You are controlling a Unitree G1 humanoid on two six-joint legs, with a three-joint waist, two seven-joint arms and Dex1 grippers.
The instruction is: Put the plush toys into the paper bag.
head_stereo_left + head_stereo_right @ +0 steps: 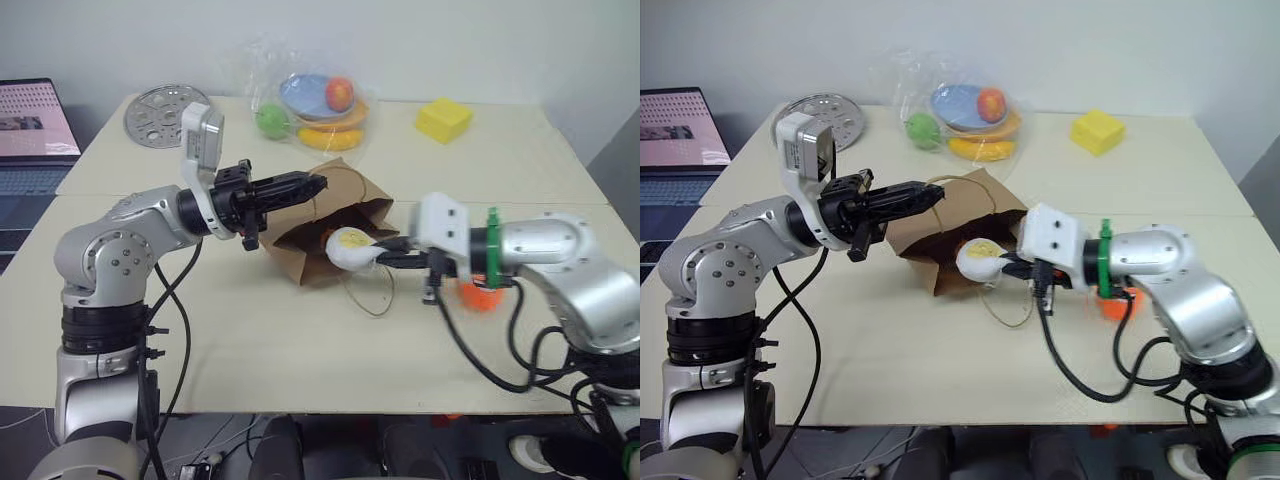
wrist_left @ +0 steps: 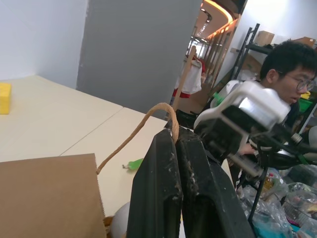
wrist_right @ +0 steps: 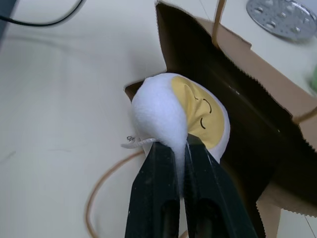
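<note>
Egg toy (image 3: 173, 116), pinched in right tool (image 3: 181, 141), poised at paper bag (image 1: 345, 215) mouth; left tool (image 2: 174, 136) clamped on twine handle (image 2: 143, 124). Next: push in, release.

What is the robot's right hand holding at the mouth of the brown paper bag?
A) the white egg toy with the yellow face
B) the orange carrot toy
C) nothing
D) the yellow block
A: the right hand pinches the white egg toy just at the open mouth of the paper bag.
</note>
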